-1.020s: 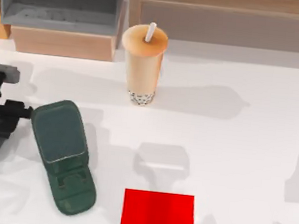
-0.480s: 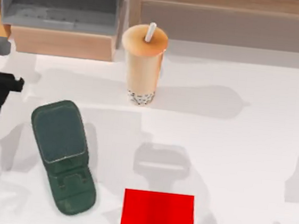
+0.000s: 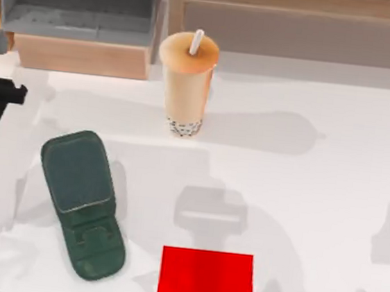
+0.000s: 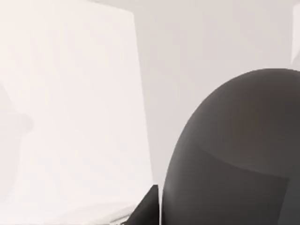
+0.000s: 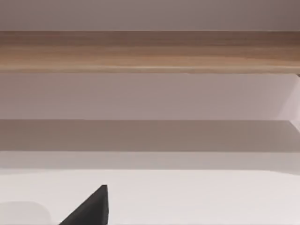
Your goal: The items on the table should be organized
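On the white table [image 3: 315, 200] a tall tan bubble-tea cup [image 3: 186, 82] with a white straw stands upright at the back centre. My left gripper [image 3: 7, 91] hangs at the far left edge, well left of the cup and behind the green stand. In the left wrist view a dark grey rounded mouse [image 4: 234, 150] looms very close to that gripper; whether it is gripped I cannot tell. A dark part of my right gripper [image 5: 91, 208] shows above the table, facing the shelf.
A dark green phone stand [image 3: 81, 200] lies front left. A red square mat [image 3: 206, 282] sits at the front edge, centre. A wood-and-grey shelf unit [image 3: 83, 16] runs along the back. The wooden shelf board [image 5: 150, 51] faces the right wrist.
My left arm has moved toward the back and farther to the left edge, away from the green stand. The cup, stand and mat have not moved.
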